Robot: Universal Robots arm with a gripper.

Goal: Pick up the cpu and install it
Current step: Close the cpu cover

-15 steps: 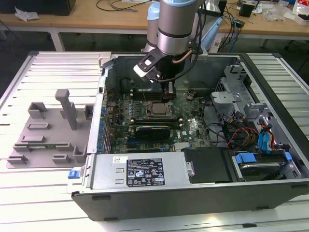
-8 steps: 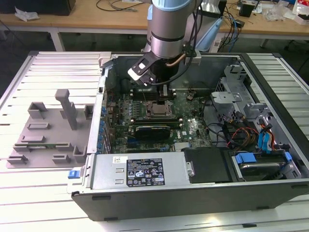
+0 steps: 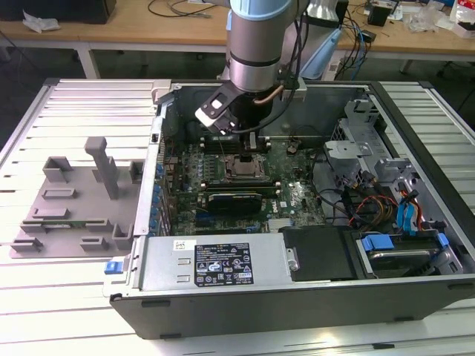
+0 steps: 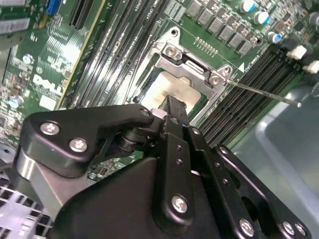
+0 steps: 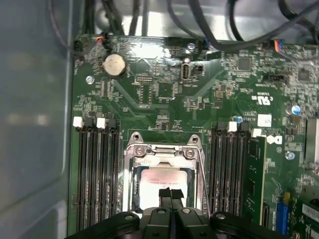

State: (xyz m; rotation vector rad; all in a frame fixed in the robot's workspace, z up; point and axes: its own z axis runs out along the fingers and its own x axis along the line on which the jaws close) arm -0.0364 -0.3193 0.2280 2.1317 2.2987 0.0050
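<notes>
Your arm [image 3: 256,44] reaches down from 12 o'clock in the exterior view into the open case [image 3: 297,297], which lies on the slatted worktop [image 3: 82,104]. The gripper [image 5: 171,195] hangs right over the socket [image 5: 162,149] near the middle of the motherboard [image 5: 164,89].

In both wrist views you see the fingers [image 5: 166,194] pressed together with only a thin seam between them, and they have hold of nothing. Their tip is at the top plate of the cpu [image 5: 152,180]. You cannot tell whether it touches the plate or hovers just above it.

The cpu lies flat inside the socket with its silvery plate facing up and the metal frame around it. In the second wrist view a thin lever rod [image 4: 259,92] runs out from one corner of the frame across the memory slots [image 4: 259,74]. Those slots flank the socket on both sides.

In the exterior view a label [image 3: 225,265] sits on the metal housing at 6 o'clock from the socket. Drive bays with blue tabs [image 3: 378,242] lie at about 4 o'clock. A grey plastic fixture [image 3: 74,200] rests on the worktop at 9 o'clock from the case, well apart from the gripper.
</notes>
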